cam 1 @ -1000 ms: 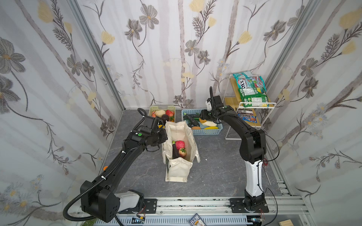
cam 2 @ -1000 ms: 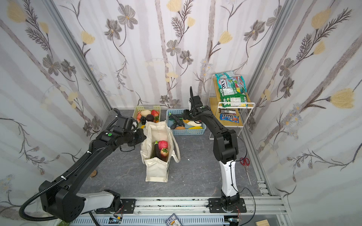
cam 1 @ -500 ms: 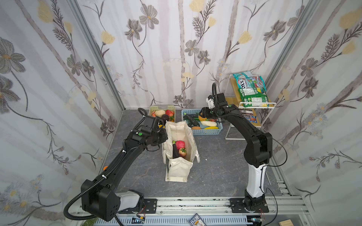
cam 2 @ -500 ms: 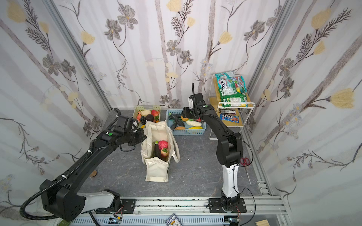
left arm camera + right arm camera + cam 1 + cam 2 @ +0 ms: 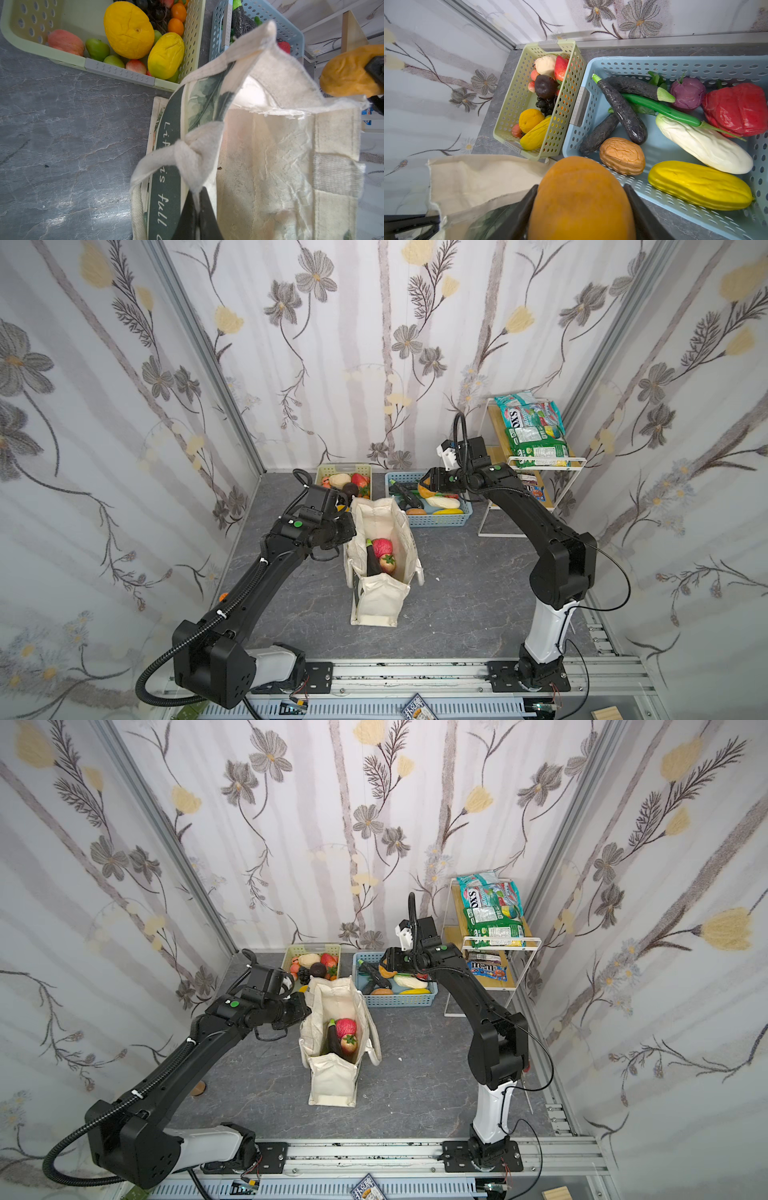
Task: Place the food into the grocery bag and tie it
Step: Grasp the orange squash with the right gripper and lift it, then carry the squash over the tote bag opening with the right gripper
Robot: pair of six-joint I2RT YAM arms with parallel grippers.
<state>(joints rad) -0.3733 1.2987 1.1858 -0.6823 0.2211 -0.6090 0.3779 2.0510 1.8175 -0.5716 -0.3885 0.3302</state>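
the bag [image 5: 380, 597] [image 5: 332, 1081] stands open-mouthed in the middle of the grey counter [image 5: 457, 593]. inside it lie a red fruit [image 5: 382, 546], a dark aubergine [image 5: 371, 562] and a small red-and-yellow fruit [image 5: 388, 565].

the left end effector [image 5: 348, 526] [image 5: 306, 1006] [image 5: 196, 207] sits at the bag's left rim. in the left wrist view its fingers [image 5: 207, 220] are pressed together on the cream strap [image 5: 187, 153]. they pinch the cloth just below a knot, beside the dark green band with white lettering.

the right end effector [image 5: 428, 485] [image 5: 580, 207] is clamped on an orange fruit [image 5: 424, 490] [image 5: 384, 970] [image 5: 581, 197], one black finger on each side. the fruit is held in the air above the left end of the blue basket [image 5: 440, 520] [image 5: 675, 62], near the bag's far end and not yet over its mouth. the left wrist view shows the orange fruit [image 5: 349, 72] past the bag's far rim.

the blue basket holds dark aubergines, a white vegetable [image 5: 704, 145], a yellow one [image 5: 699, 185], a red pepper [image 5: 735, 108] and a brown potato [image 5: 622, 155]. the green basket [image 5: 343, 467] [image 5: 512, 104] stands just left of it with small fruits inside. to the right of both, snack packets [image 5: 532, 427] lie on a white wire rack [image 5: 544, 458].
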